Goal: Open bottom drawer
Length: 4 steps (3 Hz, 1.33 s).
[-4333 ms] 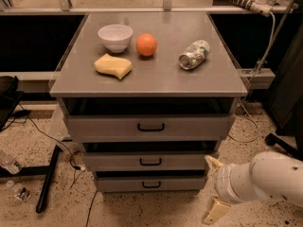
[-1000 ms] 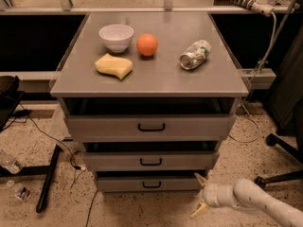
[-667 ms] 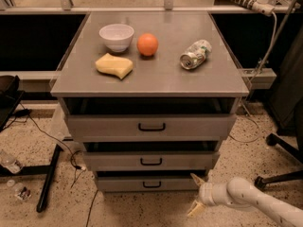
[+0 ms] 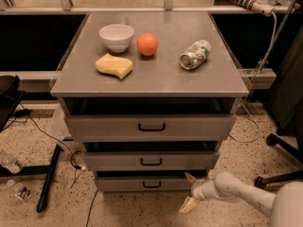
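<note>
The bottom drawer (image 4: 142,183) is the narrowest grey front of three, low on the cabinet, with a small black loop handle (image 4: 152,185) at its centre. It sits about flush under the middle drawer. My gripper (image 4: 188,191) is at the drawer's right end, to the right of the handle and apart from it. Its two cream fingers are spread open, one (image 4: 191,178) near the drawer's top right corner, the other (image 4: 188,205) lower over the floor. It holds nothing. The white arm (image 4: 246,197) comes in from the lower right.
The middle drawer (image 4: 150,161) and the widest top drawer (image 4: 151,126) sit above. On the cabinet top (image 4: 165,79) are a white bowl (image 4: 116,36), an orange (image 4: 147,45), a yellow sponge (image 4: 114,65) and a crushed can (image 4: 195,54). A black stand leg (image 4: 49,178) and cables lie on the floor at left.
The gripper has moved down and a little left toward the bottom drawer's right end. The drawers have not moved.
</note>
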Available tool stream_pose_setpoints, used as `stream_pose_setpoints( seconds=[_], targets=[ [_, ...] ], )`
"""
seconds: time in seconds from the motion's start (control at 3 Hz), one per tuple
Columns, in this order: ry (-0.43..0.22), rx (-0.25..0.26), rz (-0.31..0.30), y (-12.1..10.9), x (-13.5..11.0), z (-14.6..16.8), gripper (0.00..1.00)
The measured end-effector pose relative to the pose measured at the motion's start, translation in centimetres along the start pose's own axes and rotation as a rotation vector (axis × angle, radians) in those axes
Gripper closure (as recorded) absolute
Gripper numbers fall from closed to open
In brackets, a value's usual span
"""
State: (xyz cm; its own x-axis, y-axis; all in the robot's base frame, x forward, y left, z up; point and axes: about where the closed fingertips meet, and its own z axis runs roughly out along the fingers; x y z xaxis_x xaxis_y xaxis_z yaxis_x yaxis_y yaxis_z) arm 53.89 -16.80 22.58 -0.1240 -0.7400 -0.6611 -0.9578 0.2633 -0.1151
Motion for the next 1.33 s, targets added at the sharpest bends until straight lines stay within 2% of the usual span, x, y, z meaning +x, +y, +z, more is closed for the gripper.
stream_pose_setpoints(
  seconds=[0.67,1.33],
  targets=[
    [0.020,-0.012,-0.034,-2.4,0.3,3.7,0.00],
    [0.024,0.026,-0.064,-4.2,2.6,5.6,0.00]
  ],
)
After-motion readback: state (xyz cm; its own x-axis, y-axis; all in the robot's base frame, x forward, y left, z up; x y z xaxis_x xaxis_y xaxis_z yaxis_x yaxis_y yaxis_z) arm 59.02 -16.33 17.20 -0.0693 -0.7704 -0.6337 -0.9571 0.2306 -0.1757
